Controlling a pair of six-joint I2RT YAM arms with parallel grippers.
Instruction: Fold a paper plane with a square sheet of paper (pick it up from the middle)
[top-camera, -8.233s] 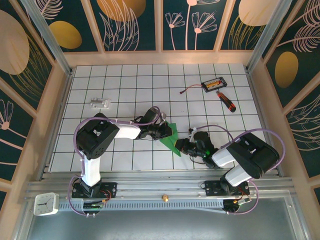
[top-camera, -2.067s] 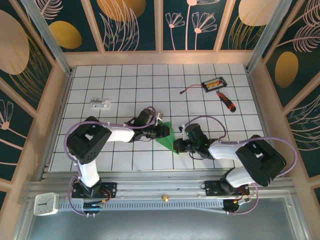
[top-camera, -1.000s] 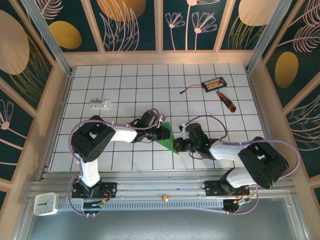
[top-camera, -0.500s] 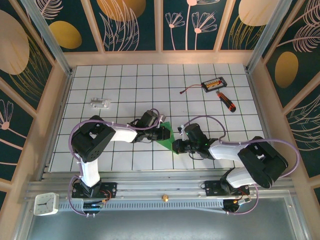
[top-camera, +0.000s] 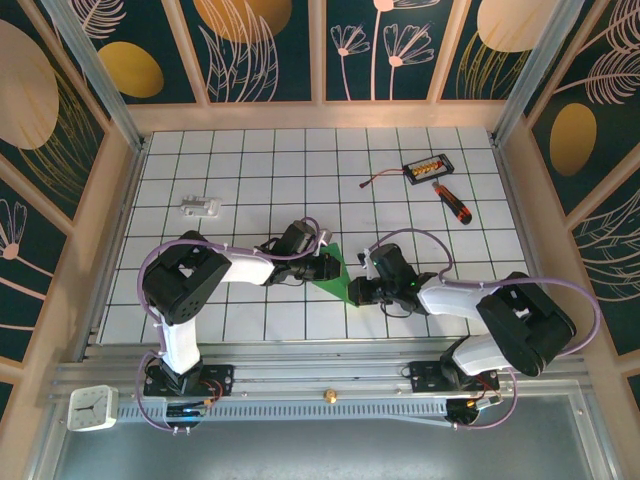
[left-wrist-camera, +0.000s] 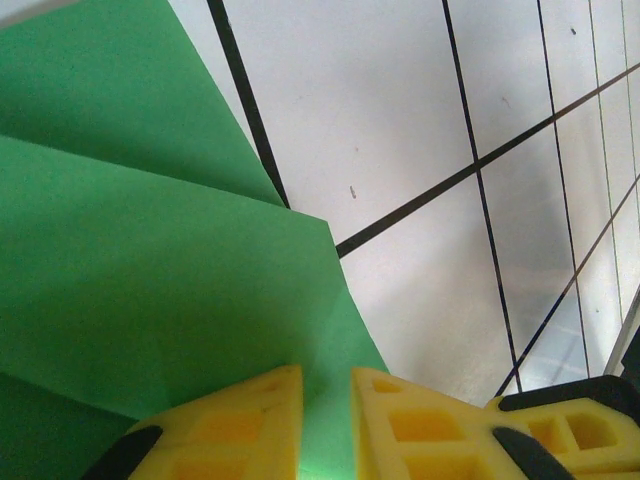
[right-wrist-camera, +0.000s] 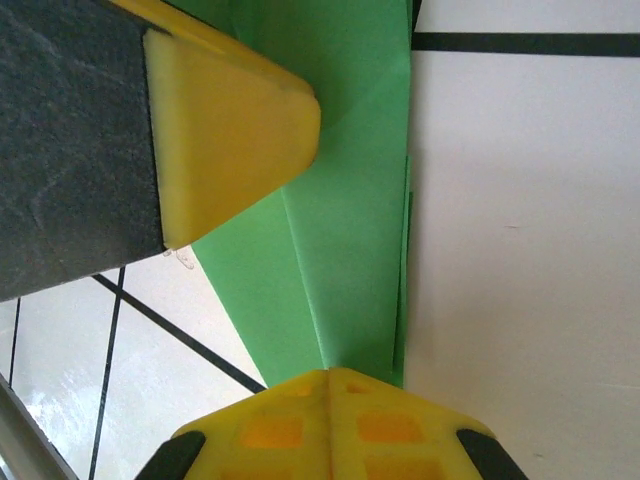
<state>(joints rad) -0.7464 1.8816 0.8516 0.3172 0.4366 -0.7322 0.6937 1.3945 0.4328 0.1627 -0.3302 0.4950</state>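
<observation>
The square sheet of paper (top-camera: 336, 268) is creased into a smaller bright-green folded shape lying flat on the tiled table. My left gripper (top-camera: 325, 265) sits over its left side. In the left wrist view the yellow fingers (left-wrist-camera: 240, 410) stand a narrow gap apart over the green paper (left-wrist-camera: 150, 250), so the left gripper (left-wrist-camera: 327, 375) is slightly open. My right gripper (top-camera: 356, 291) is at the paper's near right end. It (right-wrist-camera: 328, 372) is shut, its tips resting where a crease of the paper (right-wrist-camera: 350, 200) ends. A left finger (right-wrist-camera: 230, 130) shows at the upper left of the right wrist view.
A small black box with orange parts (top-camera: 427, 166) and a black-and-orange screwdriver (top-camera: 453, 203) lie at the back right. A small white piece (top-camera: 200, 208) lies at the back left. Wooden walls border the table (top-camera: 250, 170).
Since about eight seconds ago the right gripper has turned at the paper's near end. Over the last second both grippers and the paper have hardly moved.
</observation>
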